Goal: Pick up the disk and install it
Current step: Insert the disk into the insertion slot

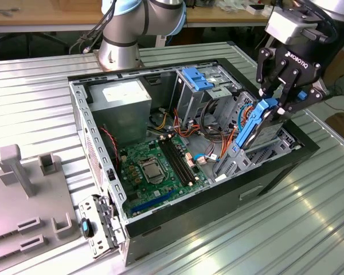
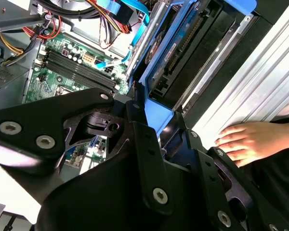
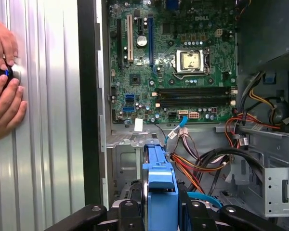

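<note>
The disk (image 1: 253, 127) is a flat grey drive in a blue plastic frame, held on edge and tilted over the open computer case (image 1: 178, 215) at the exterior view's right. My gripper (image 1: 277, 103) is shut on its upper end. The disk's lower end reaches down into the metal drive bay (image 1: 269, 150) beside the motherboard. In both wrist views the blue frame sits between my black fingers: disk (image 2: 178, 53) with gripper (image 2: 159, 127), and disk (image 3: 159, 168) with gripper (image 3: 160, 211).
The green motherboard (image 1: 155, 166) lies in the case floor, with a grey power supply (image 1: 123, 106) behind it and cable bundles (image 1: 209, 137) near the bay. A person's hand (image 2: 248, 139) rests on the ribbed metal table (image 1: 40, 103). A grey fixture (image 1: 23, 195) stands at the exterior view's left.
</note>
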Tool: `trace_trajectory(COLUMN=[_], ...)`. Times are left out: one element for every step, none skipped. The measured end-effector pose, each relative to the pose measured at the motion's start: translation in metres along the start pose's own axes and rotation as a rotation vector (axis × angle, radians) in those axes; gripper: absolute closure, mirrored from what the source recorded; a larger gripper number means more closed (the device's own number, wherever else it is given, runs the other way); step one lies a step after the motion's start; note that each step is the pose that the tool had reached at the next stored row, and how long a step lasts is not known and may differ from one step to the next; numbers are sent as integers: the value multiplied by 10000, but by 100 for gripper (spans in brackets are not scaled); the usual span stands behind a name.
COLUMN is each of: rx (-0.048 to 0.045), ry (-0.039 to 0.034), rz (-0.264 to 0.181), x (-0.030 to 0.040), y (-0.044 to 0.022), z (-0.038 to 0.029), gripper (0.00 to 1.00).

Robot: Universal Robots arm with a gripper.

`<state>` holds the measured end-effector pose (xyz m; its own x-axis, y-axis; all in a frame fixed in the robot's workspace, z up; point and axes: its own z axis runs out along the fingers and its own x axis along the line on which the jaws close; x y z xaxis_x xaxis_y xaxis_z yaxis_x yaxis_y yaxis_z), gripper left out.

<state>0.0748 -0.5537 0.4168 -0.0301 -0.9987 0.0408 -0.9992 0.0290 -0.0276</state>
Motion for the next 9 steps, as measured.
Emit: trace_trajectory(rx=[0, 0, 0, 0, 0, 0, 0, 0, 0], ry=[0, 0, 0, -1, 0, 0, 1, 1, 0], rz=[0, 0, 0, 0, 0, 0, 0, 0, 0], x=[0, 0, 1, 1, 1, 1, 1, 2, 2], y=[0, 0, 0, 0, 0, 1, 1, 1, 1], z=[4, 8, 14, 20, 23, 29, 35, 39, 44], gripper=[63, 63, 63, 63, 63, 63, 63, 63, 63])
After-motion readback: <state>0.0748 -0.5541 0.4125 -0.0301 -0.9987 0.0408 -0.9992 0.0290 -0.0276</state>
